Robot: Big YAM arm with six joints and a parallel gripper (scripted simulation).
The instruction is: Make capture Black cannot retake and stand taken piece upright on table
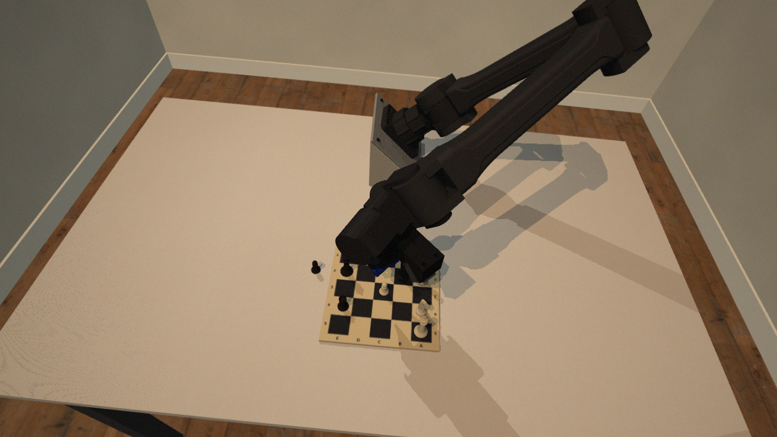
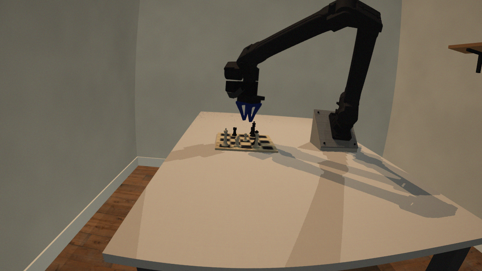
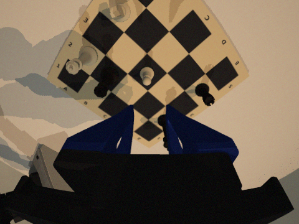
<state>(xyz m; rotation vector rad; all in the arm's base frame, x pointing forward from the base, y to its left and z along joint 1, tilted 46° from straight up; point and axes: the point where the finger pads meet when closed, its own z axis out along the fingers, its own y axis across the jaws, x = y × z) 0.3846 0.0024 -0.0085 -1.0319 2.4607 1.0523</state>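
The small chessboard (image 1: 380, 305) lies on the table. My gripper (image 2: 248, 113) hangs above its near-arm edge, with the blue fingers partly open and nothing between them. A white pawn (image 1: 383, 289) stands upright on the board's middle square; in the wrist view it (image 3: 146, 76) is ahead of the fingertips. A black pawn (image 1: 315, 266) stands upright on the table just off the board's corner. A black piece (image 1: 346, 268) stands on the board below my right finger. Another black pawn (image 1: 342, 303) stands on the E file.
Two white pieces (image 1: 422, 311) (image 1: 420, 328) stand on the A file. A third white piece (image 3: 81, 60) and a black piece (image 3: 103, 86) stand near the board's arm-side corner. The arm's grey base (image 1: 386, 142) is behind the board.
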